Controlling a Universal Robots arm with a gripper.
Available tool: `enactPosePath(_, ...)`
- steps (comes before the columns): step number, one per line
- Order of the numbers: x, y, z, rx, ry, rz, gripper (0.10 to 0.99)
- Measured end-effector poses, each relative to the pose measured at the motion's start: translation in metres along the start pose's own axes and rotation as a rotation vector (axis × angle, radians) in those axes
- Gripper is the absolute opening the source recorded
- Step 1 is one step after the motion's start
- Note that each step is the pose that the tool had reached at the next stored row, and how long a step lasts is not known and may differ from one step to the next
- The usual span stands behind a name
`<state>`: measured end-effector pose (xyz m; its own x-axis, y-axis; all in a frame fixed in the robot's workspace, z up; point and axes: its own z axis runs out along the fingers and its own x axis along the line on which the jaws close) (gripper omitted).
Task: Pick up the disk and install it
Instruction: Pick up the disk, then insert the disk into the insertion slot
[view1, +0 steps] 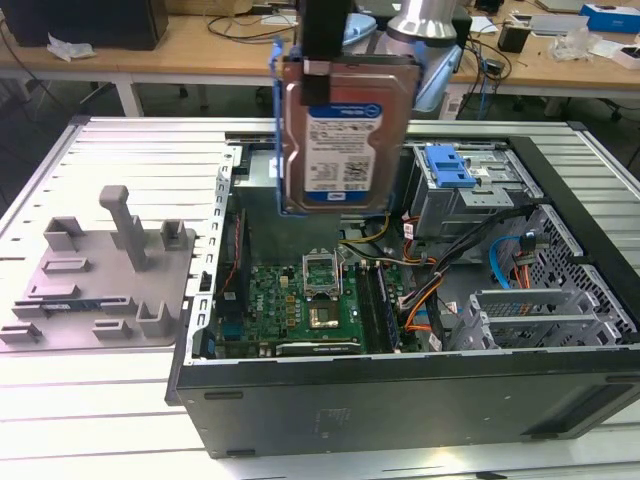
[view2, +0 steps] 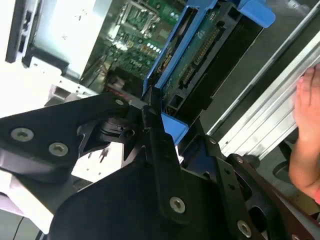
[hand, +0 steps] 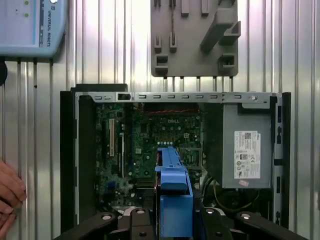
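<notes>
My gripper (view1: 335, 60) is shut on the disk (view1: 345, 135), a silver hard drive with a white-and-blue label and blue side rails. The disk hangs upright, label toward the exterior camera, above the open computer case (view1: 420, 385). It is over the motherboard (view1: 300, 300) and clear of it. In the first wrist view the disk's blue rail (hand: 173, 192) shows edge-on between the black fingers (hand: 142, 225). The second wrist view shows the disk's circuit-board side (view2: 200, 55) and a black finger (view2: 157, 135) against its rail.
A grey cage with a blue latch (view1: 450, 168) sits inside the case toward the exterior view's right. A big grey box with a white sticker (hand: 247, 150) fills one corner of the case. A grey fixture plate (view1: 100, 270) lies beside the case. A person's hand (hand: 10, 195) rests on the ribbed table.
</notes>
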<state>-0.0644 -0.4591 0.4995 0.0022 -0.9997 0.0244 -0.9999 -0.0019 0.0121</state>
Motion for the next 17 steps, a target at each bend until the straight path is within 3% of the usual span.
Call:
enactPosePath(5, 0.0124, -0.0244, 0.0, 0.0, 0.0, 0.0, 0.365)
enactPosePath(7, 0.0194, -0.0378, 0.0, 0.0, 0.0, 0.0, 0.365)
enactPosePath(10, 0.0262, -0.0505, 0.0, 0.0, 0.0, 0.0, 0.365)
enactPosePath(12, 0.0292, -0.055, 0.0001, 0.0, 0.0, 0.0, 0.365)
enactPosePath(17, 0.03, -0.0557, 0.0, 0.0, 0.0, 0.0, 0.365)
